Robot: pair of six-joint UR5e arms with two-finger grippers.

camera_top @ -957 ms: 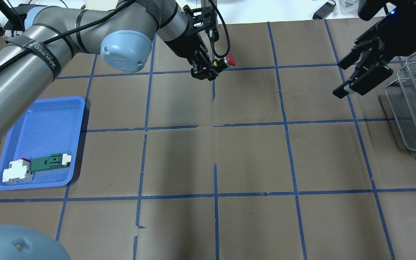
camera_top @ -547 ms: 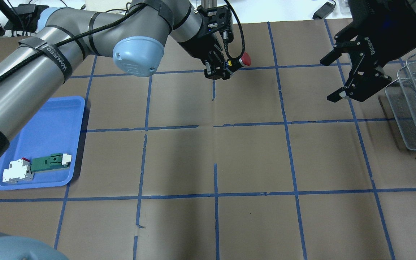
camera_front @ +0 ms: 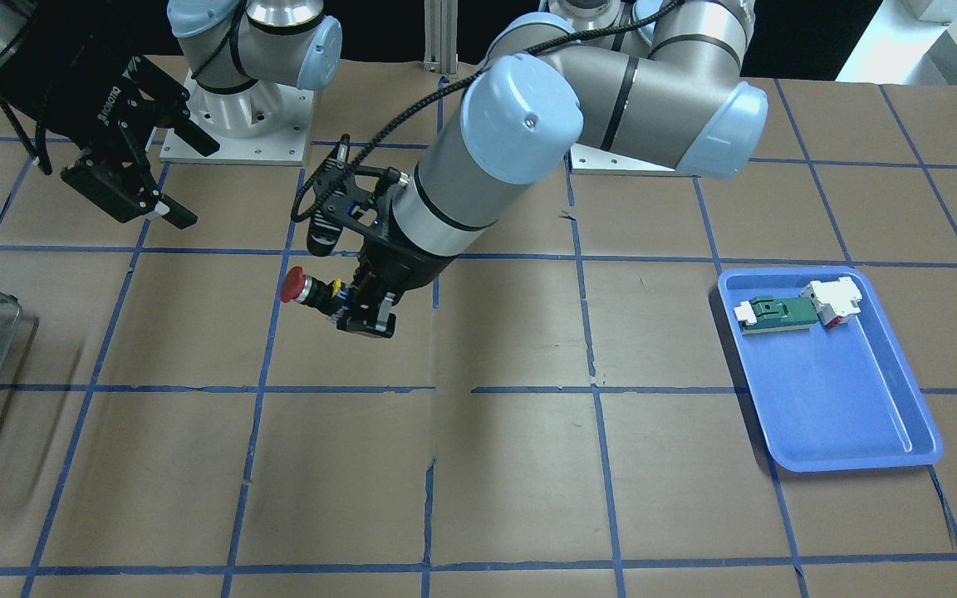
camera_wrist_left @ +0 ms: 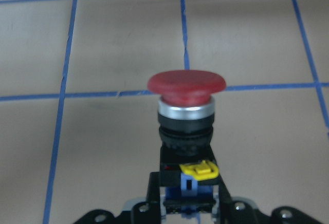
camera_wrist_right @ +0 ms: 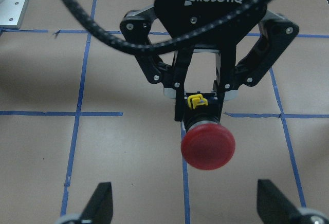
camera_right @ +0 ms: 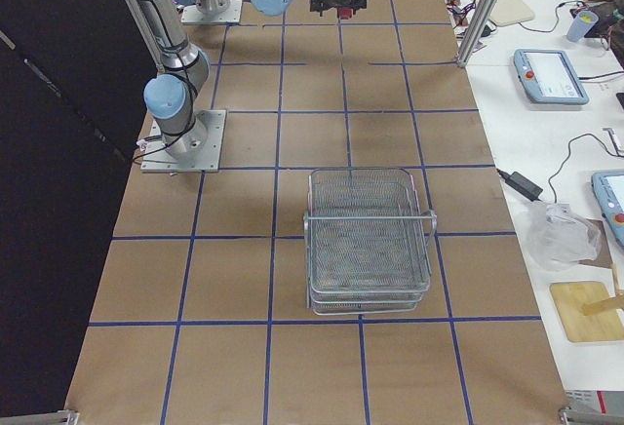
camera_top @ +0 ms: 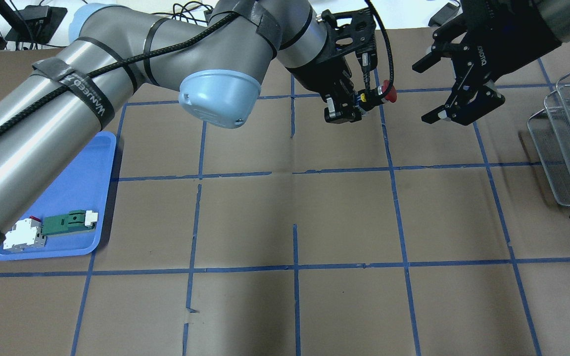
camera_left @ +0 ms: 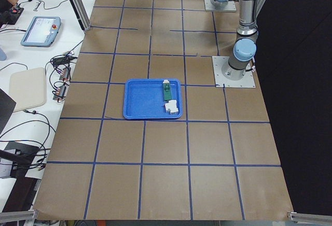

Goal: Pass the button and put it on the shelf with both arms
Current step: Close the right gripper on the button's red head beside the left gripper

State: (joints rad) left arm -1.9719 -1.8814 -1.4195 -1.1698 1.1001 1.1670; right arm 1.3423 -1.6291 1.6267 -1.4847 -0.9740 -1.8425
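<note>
"Where was the button (camera_top: 388,92)?"

"Upper right of the overhead view, held above the bench (camera_top: 344,212). The left fingers (camera_wrist_right: 180,100) pinched its base, with the red cap pointing toward the right fingers (camera_top: 463,111)."

"And those?"

"Spread wide (the cap faced the gap between them), near it but not touching."

"The shelf (camera_top: 569,148)?"

"At the right edge, well apart from the button. A blue tray (camera_top: 67,168) lay lower left."

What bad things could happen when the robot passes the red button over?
The left end effector grips the button only by its base, in mid-air, so a bump might knock it loose. The right end effector is open and apart from it; if the left lets go too early, the button could drop.
</note>
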